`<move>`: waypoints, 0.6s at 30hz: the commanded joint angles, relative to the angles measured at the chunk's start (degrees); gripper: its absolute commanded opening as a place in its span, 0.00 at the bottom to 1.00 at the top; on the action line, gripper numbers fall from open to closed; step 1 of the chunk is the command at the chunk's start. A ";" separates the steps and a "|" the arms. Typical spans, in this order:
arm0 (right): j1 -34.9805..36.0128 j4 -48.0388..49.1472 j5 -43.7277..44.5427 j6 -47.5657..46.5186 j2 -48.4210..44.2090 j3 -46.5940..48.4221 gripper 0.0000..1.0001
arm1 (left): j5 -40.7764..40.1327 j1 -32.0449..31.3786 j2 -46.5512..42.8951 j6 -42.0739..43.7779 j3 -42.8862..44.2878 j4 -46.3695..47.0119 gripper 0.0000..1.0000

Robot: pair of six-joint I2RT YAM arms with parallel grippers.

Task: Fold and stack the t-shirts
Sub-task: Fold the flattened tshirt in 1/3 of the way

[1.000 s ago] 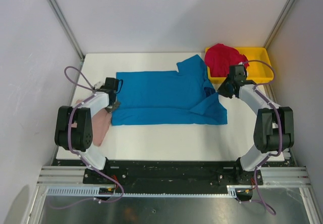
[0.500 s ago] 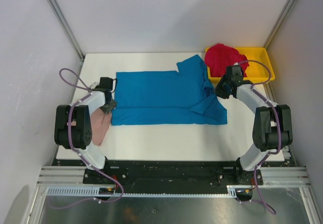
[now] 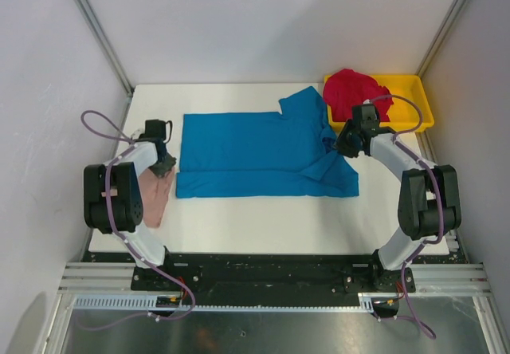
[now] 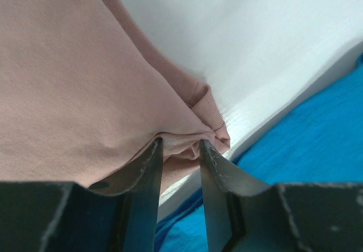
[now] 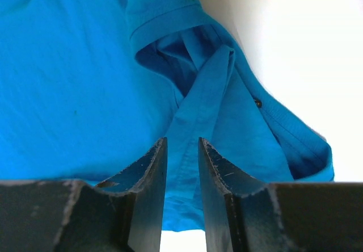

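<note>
Jaws narrowly apart and empty, the left gripper [image 4: 180,144] hangs over the pink shirt [image 4: 74,82] and the right gripper [image 5: 182,141] over the blue shirt [image 5: 68,87], whose rumpled collar [image 5: 207,84] a shallow pinch could bunch.

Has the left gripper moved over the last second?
Yes. The left gripper has shifted left, off the left edge of the blue shirt, and now sits over the pink shirt.

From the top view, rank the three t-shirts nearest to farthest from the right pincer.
1. Blue t-shirt: its collar lies beneath the right pincer.
2. Red t-shirt: just behind the pincer, piled in the yellow tray.
3. Pink t-shirt: far left.
</note>
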 commanded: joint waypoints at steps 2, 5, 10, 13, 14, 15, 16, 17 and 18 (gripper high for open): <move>1.17 -0.57 0.33 -1.29 -1.46 0.45 0.32 | 3.99 -0.95 -2.31 3.65 2.33 0.81 0.38; 1.80 -1.52 0.86 -1.72 -1.88 0.48 0.33 | 6.86 -2.44 -4.46 4.68 1.83 0.98 0.43; 3.61 -4.24 2.75 -2.78 -2.34 0.29 0.33 | 10.38 -3.40 -7.99 6.08 0.37 1.25 0.54; 4.45 -4.47 3.09 -2.81 -2.76 -0.75 0.34 | 11.15 -3.47 -10.53 6.94 -0.39 1.20 0.56; 4.63 -4.20 2.92 -2.68 -2.77 -1.25 0.34 | 11.47 -3.48 -11.24 7.13 -0.67 1.18 0.56; 4.80 -3.97 2.83 -2.53 -2.73 -1.81 0.34 | 11.94 -4.32 -11.86 7.23 -1.03 1.18 0.56; 5.02 -3.77 2.79 -2.36 -2.62 -2.22 0.34 | 12.53 -4.95 -12.39 7.19 -1.48 1.22 0.54; 5.31 -3.59 1.93 -2.24 -2.53 -2.64 0.34 | 13.04 -5.58 -12.83 6.95 -2.05 1.24 0.52; 5.58 -3.45 1.55 -2.13 -2.39 -3.03 0.33 | 13.39 -6.25 -13.14 6.65 -2.69 1.25 0.50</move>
